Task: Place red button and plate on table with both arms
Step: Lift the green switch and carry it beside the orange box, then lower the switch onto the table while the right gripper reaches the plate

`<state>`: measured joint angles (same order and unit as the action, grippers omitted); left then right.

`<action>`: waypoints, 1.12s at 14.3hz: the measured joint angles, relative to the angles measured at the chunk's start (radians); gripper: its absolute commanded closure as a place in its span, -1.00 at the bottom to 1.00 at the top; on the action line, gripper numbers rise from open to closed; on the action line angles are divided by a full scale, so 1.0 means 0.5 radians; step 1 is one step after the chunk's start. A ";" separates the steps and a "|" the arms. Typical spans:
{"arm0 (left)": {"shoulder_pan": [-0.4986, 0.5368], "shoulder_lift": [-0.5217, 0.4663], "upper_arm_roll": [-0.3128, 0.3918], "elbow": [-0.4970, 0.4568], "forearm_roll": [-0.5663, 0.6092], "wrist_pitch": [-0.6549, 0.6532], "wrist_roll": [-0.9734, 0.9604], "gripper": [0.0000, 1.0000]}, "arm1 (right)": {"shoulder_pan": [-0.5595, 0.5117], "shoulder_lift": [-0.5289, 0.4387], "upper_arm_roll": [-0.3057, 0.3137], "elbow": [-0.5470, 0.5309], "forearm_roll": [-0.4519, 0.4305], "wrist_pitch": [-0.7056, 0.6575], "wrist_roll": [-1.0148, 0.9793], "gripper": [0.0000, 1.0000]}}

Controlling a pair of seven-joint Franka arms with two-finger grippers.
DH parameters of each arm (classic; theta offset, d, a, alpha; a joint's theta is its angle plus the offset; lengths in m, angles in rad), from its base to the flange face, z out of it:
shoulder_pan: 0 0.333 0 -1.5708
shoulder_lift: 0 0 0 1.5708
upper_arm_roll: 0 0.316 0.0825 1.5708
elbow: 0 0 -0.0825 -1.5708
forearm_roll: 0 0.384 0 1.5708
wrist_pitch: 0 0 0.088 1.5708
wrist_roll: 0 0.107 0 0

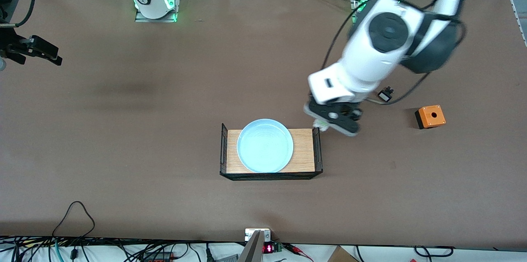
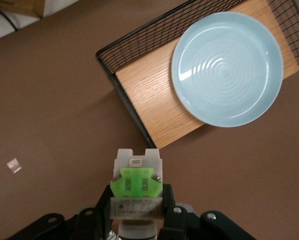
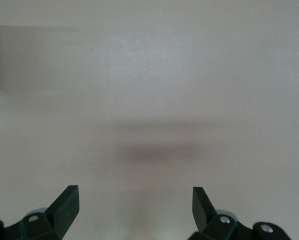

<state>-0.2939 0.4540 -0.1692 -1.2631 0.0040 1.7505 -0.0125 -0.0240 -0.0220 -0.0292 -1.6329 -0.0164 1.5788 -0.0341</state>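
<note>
Fingers of the left gripper were clamped on the red button, held in the air just off the rack at the centre of the front frame, its red cap hidden between them. That placed it over bare table, probably for setting down. Centred on the rack, the plate sat untouched. At the front frame's upper left edge the right gripper waited, spread wide and empty.

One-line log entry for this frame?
left gripper: shut on button, beside rack | right gripper: open, waiting | plate: on rack
</note>
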 measured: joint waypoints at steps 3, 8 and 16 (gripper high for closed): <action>0.220 -0.008 0.002 -0.013 -0.028 -0.252 0.133 0.62 | 0.009 0.000 0.011 0.001 0.055 0.000 0.000 -1.00; 0.570 0.049 0.006 -0.109 -0.029 -0.285 0.884 0.60 | 0.028 0.019 0.021 0.001 0.071 0.001 -0.002 -1.00; 0.754 0.212 0.014 -0.610 0.071 0.395 1.791 0.55 | 0.200 0.028 0.030 0.012 0.193 0.000 0.487 -1.00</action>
<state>0.0833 0.5600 -0.1624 -1.5682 0.0394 1.9479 0.8832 0.0758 -0.0079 -0.0140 -1.6270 0.0801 1.5789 0.2095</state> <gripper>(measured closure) 0.586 0.000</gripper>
